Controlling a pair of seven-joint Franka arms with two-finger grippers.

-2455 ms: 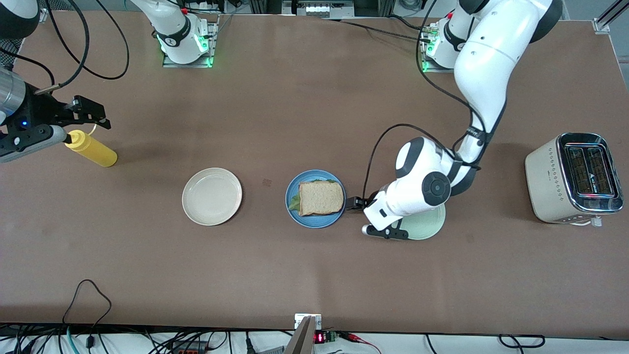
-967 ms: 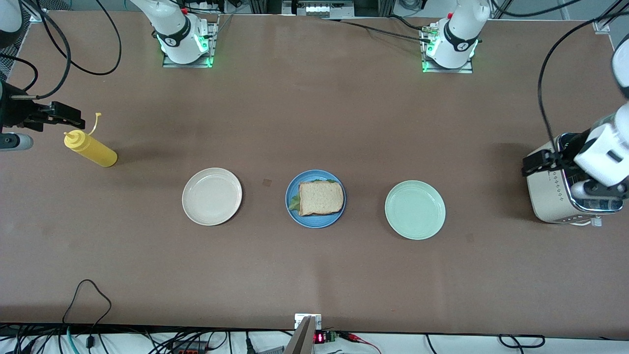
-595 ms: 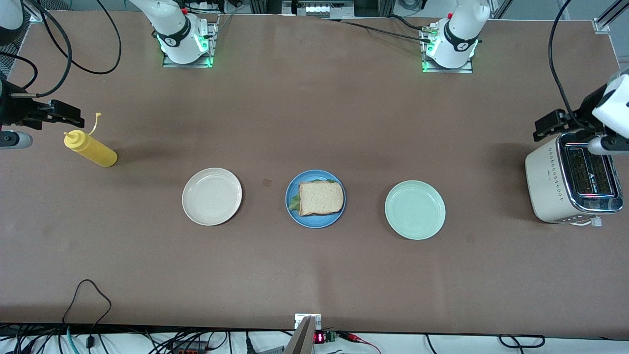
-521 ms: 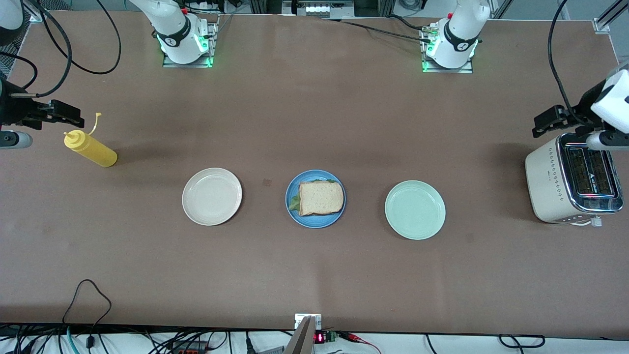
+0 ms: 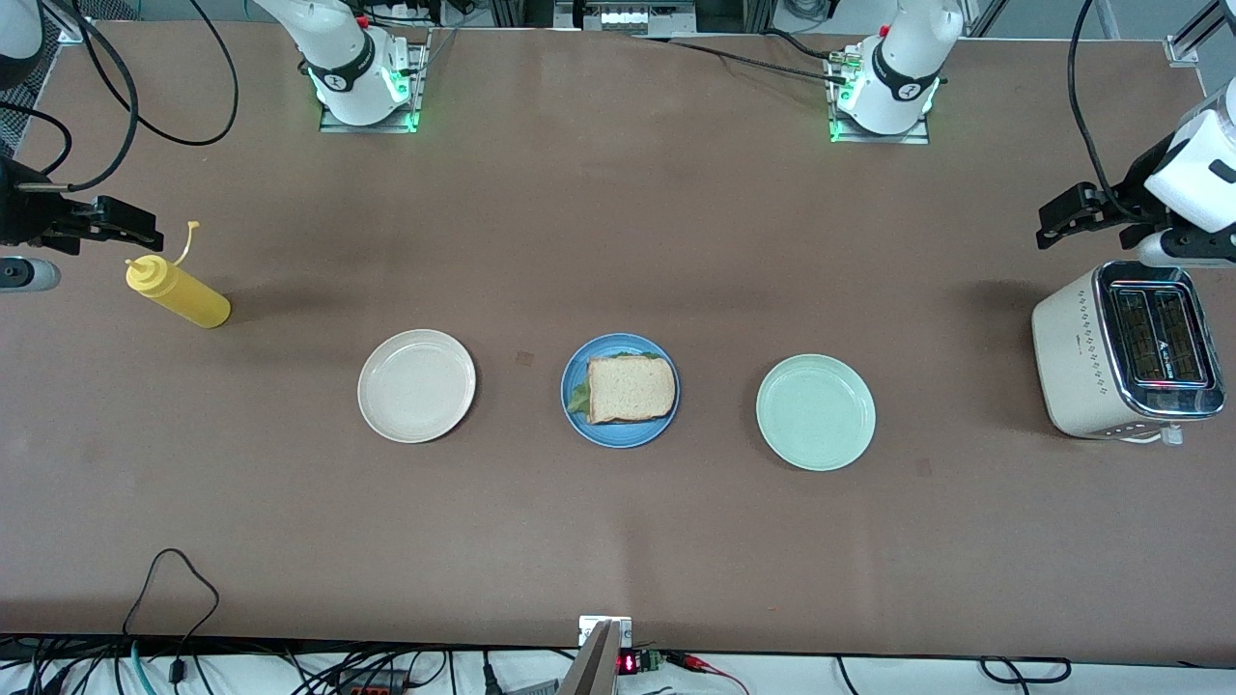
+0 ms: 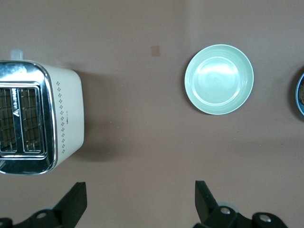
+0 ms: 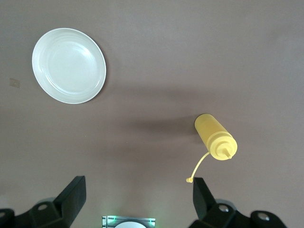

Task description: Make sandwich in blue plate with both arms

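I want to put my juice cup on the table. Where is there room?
The widest bare stretch runs along the table edge nearest the front camera, below the cream plate, blue plate and mint-green plate. Another lies between those plates and the arm bases. It's tighter beside the toaster and mustard bottle.

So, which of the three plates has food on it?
The blue plate, the middle one, holds the sandwich. The cream plate and mint-green plate beside it hold nothing.
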